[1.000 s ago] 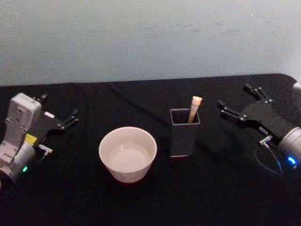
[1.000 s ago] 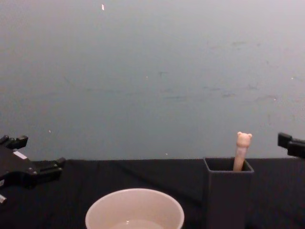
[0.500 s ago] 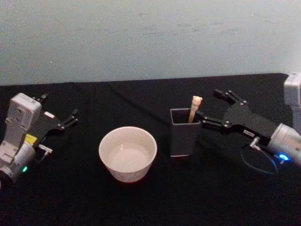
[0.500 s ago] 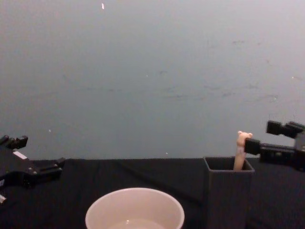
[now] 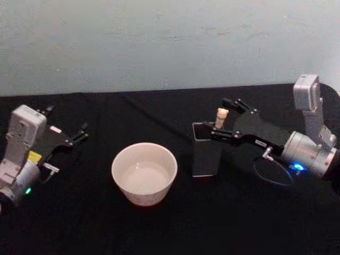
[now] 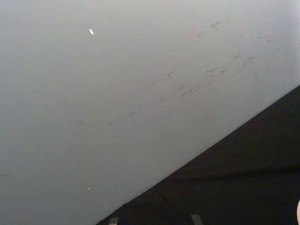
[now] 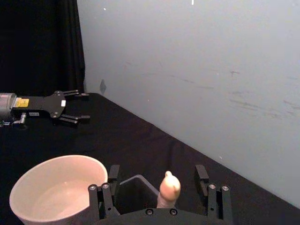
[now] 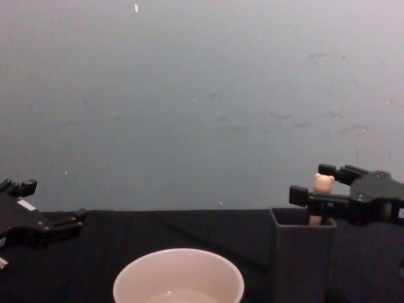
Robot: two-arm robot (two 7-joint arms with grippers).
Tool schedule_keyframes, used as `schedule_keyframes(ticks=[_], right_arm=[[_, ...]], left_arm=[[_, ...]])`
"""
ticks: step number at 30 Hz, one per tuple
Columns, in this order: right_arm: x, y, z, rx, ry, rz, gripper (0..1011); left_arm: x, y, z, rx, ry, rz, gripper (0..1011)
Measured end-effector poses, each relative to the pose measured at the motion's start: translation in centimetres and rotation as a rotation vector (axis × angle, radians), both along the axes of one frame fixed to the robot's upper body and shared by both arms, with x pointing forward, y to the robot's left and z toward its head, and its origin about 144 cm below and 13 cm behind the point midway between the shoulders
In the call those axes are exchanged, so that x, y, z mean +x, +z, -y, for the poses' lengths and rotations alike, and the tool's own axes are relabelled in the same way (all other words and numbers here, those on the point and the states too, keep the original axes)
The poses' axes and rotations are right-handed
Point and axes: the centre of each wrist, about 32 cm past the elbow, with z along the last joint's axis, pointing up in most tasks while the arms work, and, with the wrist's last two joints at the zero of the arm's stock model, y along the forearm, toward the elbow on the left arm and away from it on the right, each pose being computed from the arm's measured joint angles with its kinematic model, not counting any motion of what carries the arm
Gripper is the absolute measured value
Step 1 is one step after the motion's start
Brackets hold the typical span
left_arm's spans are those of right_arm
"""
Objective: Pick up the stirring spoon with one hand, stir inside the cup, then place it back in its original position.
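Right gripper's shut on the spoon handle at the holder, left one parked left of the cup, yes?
No: the right gripper is open, straddling the stirring spoon handle with gaps, as the right wrist view shows. It is at the holder; the left gripper is parked left of the cup.

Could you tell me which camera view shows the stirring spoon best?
The right wrist view: the stirring spoon stands close, inside the open right pincer. Head and chest views show its small top above the holder.

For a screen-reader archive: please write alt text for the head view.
The open right gripper straddles the bear-topped stirring spoon, which stands in the dark grey holder. A cream cup sits left of the holder, and the left gripper rests at far left.
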Motion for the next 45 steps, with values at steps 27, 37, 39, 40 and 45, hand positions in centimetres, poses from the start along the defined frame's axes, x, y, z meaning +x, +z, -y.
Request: schedule_keyframes(ticks=[27, 37, 39, 40, 45], right_arm=[[0.17, -0.35, -0.42, -0.007, 0.014, -0.014, 1000], [0.17, -0.36, -0.41, -0.006, 0.013, -0.015, 835], [0.17, -0.36, -0.42, -0.006, 0.013, -0.015, 798], [0.17, -0.36, -0.41, -0.005, 0.013, -0.015, 761], [0.17, -0.36, -0.41, -0.005, 0.013, -0.016, 604]], left_arm=[[0.0, 0.0, 0.0, 0.0, 0.0, 0.0, 1001], [0.0, 0.0, 0.0, 0.0, 0.0, 0.0, 1001], [0.0, 0.0, 0.0, 0.0, 0.0, 0.0, 1001], [0.0, 0.0, 0.0, 0.0, 0.0, 0.0, 1001], [0.0, 0.0, 0.0, 0.0, 0.0, 0.0, 1001]])
